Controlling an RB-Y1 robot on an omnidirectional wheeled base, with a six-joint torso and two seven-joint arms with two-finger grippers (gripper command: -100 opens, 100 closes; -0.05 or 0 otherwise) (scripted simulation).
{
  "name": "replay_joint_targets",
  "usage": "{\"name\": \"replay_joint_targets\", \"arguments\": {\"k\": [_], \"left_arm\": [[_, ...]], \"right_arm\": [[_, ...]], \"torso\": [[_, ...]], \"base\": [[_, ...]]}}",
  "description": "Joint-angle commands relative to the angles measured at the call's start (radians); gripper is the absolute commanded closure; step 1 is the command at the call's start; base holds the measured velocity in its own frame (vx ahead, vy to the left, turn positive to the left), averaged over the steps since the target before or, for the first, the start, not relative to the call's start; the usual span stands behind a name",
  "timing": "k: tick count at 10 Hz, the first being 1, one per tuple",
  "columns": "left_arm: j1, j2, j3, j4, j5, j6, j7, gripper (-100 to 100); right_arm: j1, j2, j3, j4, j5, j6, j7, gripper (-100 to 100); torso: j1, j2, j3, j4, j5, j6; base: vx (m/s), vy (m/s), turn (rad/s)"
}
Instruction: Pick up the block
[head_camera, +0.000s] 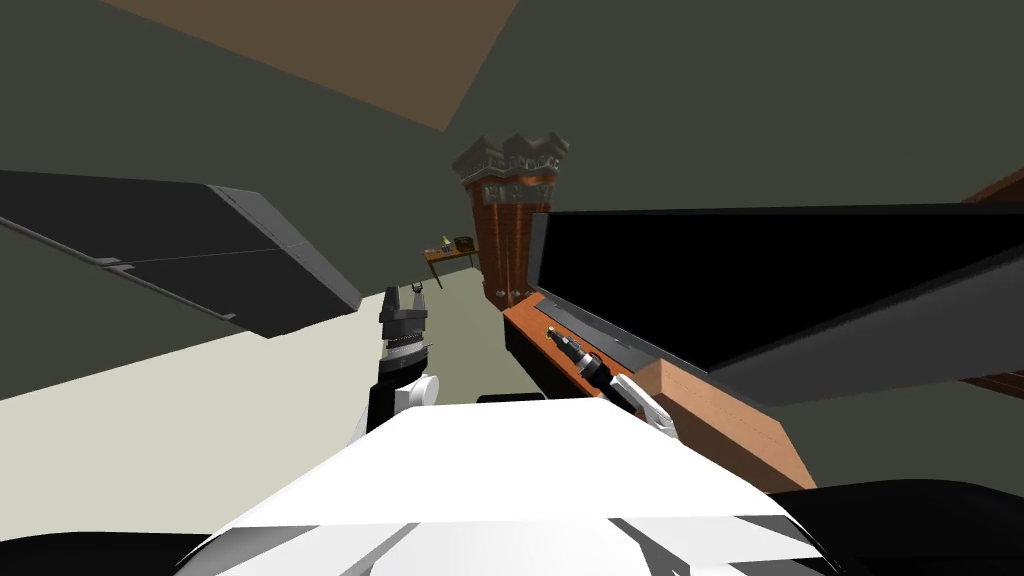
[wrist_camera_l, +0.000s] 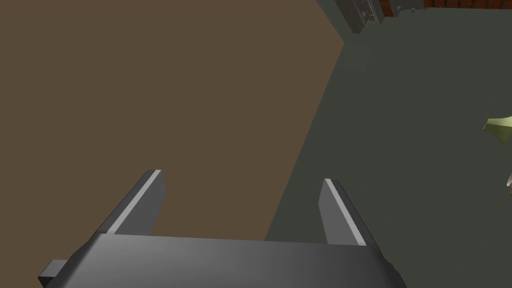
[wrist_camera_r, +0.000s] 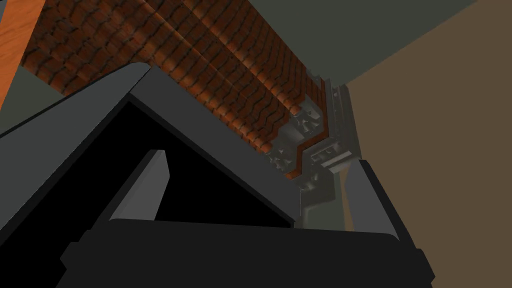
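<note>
Head view takes in a dark grey room under a brown ceiling (head_camera: 330, 50), with a pale floor (head_camera: 150, 420) on the near left. Largest on the right is a wide black screen (head_camera: 760, 280) in a dark grey frame. It stands on a low orange-brown wooden cabinet (head_camera: 528, 322) that runs from the near right toward the far centre, and a paler brown box-like length (head_camera: 720, 415) lies along the cabinet's near end. On the left a flat dark grey panel (head_camera: 200, 250) slants across the wall. At the far centre a red brick column (head_camera: 508, 230) rises to a grey carved top. The left gripper (head_camera: 404, 290) stands over the floor left of the cabinet, pointing far, its jaws wide apart with nothing between them. The right gripper (head_camera: 552, 333) lies over the cabinet's top, just in front of the screen, its jaws likewise spread and empty. Just left of the column a small far tabletop (head_camera: 440, 256) carries a few little things, one yellow-green (head_camera: 446, 240) and one dark (head_camera: 464, 242). I cannot tell which thing is the block, as these are too small to name.
</note>
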Motion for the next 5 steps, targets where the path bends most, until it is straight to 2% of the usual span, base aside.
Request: {"name": "replay_joint_targets", "arguments": {"k": [1, 2, 4, 5], "left_arm": [[0.000, 0.000, 0.000, 0.000, 0.000, 0.000, 0.000, 0], [0.000, 0.000, 0.000, 0.000, 0.000, 0.000, 0.000, 0], [0.000, 0.000, 0.000, 0.000, 0.000, 0.000, 0.000, 0], [0.000, 0.000, 0.000, 0.000, 0.000, 0.000, 0.000, 0]], "right_arm": [[-0.020, -0.027, 0.032, 0.050, 0.050, -0.003, -0.008, -100], [-0.020, -0.027, 0.032, 0.081, 0.050, -0.003, -0.008, -100], [-0.039, -0.078, 0.081, 0.170, 0.121, -0.017, -0.023, -100], [-0.039, -0.078, 0.081, 0.207, 0.133, -0.017, -0.023, -100]], "torso": [[0.000, 0.000, 0.000, 0.000, 0.000, 0.000], [0.000, -0.001, 0.000, 0.000, 0.000, -0.001], [0.000, -0.001, -0.001, 0.000, 0.000, -0.001], [0.000, -0.002, -0.001, 0.000, 0.000, -0.001]], "base": [[0.045, 0.013, 0.192], [0.039, 0.008, 0.150], [0.061, 0.009, 0.344], [0.059, -0.006, 0.134]]}}
